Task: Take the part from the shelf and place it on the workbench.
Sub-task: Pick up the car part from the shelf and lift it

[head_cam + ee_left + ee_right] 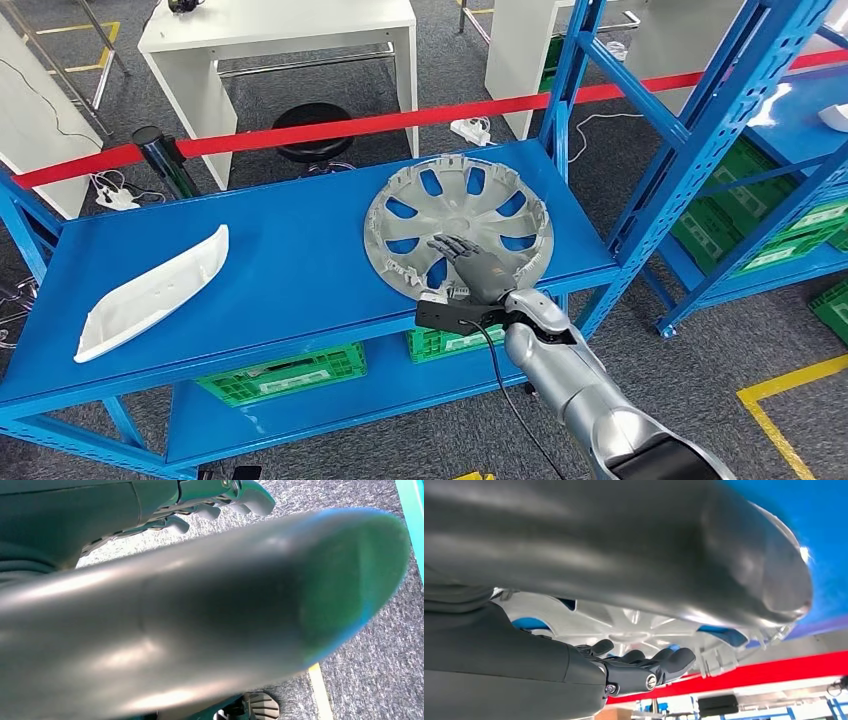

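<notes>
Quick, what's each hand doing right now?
Left hand: open, holding nothing seen.
Right hand: open, fingers spread over the wheel cover, not gripping.

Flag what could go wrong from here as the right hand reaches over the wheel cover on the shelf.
The right hand lies flat over the grey wheel cover, fingers not yet around any edge, so a lift might slip. The cover sits close to the shelf's front edge; dragging it could tip it off. The blue upright stands beside it and may catch the rim.
</notes>
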### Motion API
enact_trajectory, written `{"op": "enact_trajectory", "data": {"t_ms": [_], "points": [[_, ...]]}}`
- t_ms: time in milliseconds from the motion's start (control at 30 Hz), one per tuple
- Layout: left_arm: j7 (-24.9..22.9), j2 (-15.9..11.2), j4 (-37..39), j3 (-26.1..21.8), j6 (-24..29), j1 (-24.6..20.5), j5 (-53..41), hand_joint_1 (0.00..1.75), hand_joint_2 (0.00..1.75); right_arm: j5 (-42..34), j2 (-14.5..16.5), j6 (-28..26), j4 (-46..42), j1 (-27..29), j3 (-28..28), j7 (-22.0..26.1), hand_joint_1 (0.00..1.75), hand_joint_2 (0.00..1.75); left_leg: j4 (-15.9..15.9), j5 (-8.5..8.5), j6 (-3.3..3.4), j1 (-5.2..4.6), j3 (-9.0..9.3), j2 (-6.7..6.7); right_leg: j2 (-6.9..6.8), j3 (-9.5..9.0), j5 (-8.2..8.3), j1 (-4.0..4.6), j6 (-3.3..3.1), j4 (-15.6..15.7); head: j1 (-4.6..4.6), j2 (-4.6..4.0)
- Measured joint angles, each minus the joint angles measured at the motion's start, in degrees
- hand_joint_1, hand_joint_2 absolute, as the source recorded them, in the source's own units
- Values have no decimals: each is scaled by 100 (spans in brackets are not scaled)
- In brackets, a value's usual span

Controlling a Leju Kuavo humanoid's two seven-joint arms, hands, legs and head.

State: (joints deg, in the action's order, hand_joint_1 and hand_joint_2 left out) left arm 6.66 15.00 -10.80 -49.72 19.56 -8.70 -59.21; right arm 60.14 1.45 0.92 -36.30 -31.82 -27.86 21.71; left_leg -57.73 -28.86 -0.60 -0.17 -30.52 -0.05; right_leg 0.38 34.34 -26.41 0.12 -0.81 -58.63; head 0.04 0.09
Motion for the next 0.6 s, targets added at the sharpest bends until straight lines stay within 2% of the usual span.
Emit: {"op": "enact_trajectory", "data": {"t_ms": [233,367,600], "points": [[-10,29,7,0,5,-3,30,0,0,11,2,-21,343,-138,-55,-65,0,0,0,0,0,0,-1,0,0,1,0,0,0,0,0,-1],[-3,31,10,0,5,-3,37,0,0,12,2,-27,429,-145,-77,-70,0,175,0,-1,0,0,-1,1,0,1,0,0,0,0,0,0],[16,37,16,0,5,-1,79,0,0,12,-1,-107,494,-159,-112,-103,0,175,0,0,0,0,0,1,1,1,0,0,0,1,0,0]]}}
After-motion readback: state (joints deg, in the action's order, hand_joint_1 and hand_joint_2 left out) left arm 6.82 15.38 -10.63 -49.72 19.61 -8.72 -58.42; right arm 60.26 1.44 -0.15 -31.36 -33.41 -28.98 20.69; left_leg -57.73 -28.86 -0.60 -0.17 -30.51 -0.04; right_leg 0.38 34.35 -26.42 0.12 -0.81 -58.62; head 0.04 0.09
